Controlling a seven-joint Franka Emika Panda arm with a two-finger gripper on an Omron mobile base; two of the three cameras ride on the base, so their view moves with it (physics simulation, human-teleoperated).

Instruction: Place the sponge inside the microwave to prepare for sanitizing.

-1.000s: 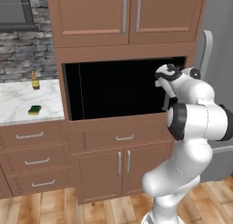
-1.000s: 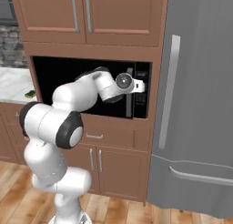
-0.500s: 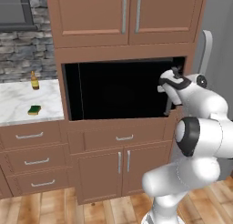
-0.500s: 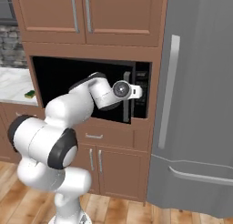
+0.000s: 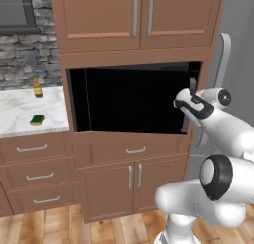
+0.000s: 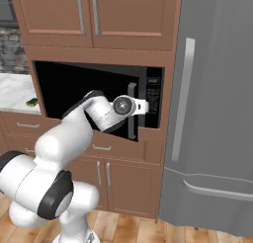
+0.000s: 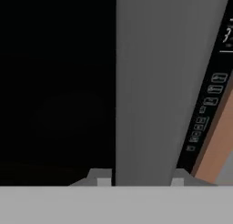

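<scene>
Jaws clamped on the grey vertical handle [image 7: 145,89] of the microwave [image 5: 129,99]: in the hand view the handle fills the gap between both fingertips [image 7: 101,177], dark door glass to one side, button panel [image 7: 205,114] to the other. Gripper [image 6: 132,106] sits at the handle's mid-height in the right base view, wrist horizontal, arm reaching in from the left. That view shows the door bottom edge swung slightly out from the cabinet face, so the door is ajar; the left base view shows the same from the other side, gripper [image 5: 187,105] at the door's right edge, interior just black. Sponge [image 5: 37,120] lies flat on the marble counter [image 5: 20,114], far left of the jaws and lower, well apart from the microwave. Amber bottle [image 5: 37,88] stands behind it near the stone backsplash. Right base view catches the sponge [image 6: 32,101] at the counter edge, plus the grey fridge [image 6: 217,113] just right of the jaws.
</scene>
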